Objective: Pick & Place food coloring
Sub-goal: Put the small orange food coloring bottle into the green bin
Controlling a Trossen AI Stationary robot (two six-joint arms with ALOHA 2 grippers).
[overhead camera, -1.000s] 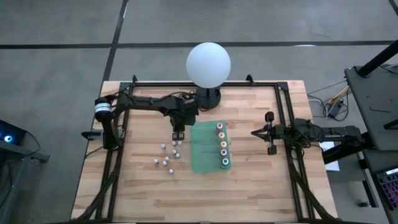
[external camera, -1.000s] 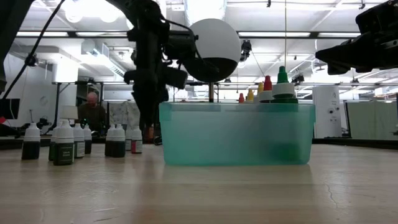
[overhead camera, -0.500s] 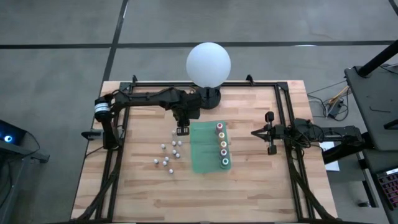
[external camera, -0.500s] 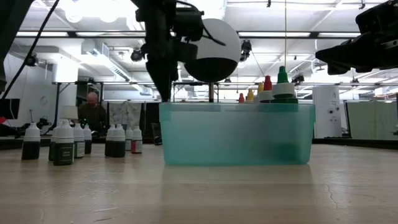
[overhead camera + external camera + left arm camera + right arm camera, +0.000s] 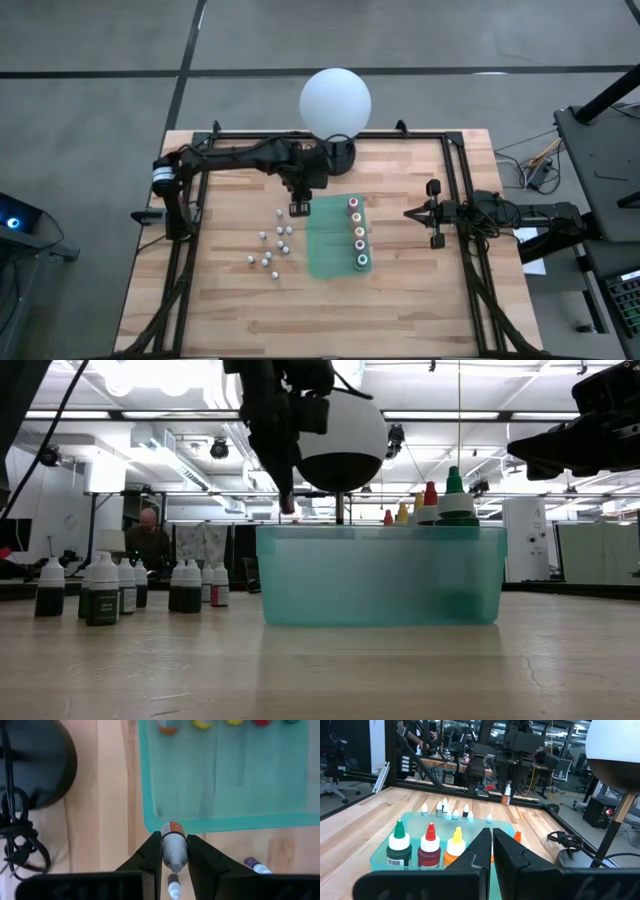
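Observation:
A small food coloring bottle with a grey body and an orange lower end hangs in my left gripper, which is shut on it above the far left corner of the translucent green tub. Five colour-topped bottles stand in a row along the tub's right side. Several small whitish bottles stand upright on the wood left of the tub. My right gripper waits shut at the table's right edge. My left gripper pinches the bottle's grey upper body between its two fingers, coming from above and pointing steeply down. The bottle's orange end sticks out below the fingertips. The bottle hangs about upright, lifted clear of the table, above the tub's rim.
A white globe lamp on a dark base with a cable stands at the far edge, close behind my left gripper. Black frame rails border the table. A person sits far off in the room.
My left gripper has risen from the group of small bottles with one bottle held, and has moved toward the tub's far left corner and the table's far edge. The bottle is lifted clear of the wood. The other small bottles stay standing.

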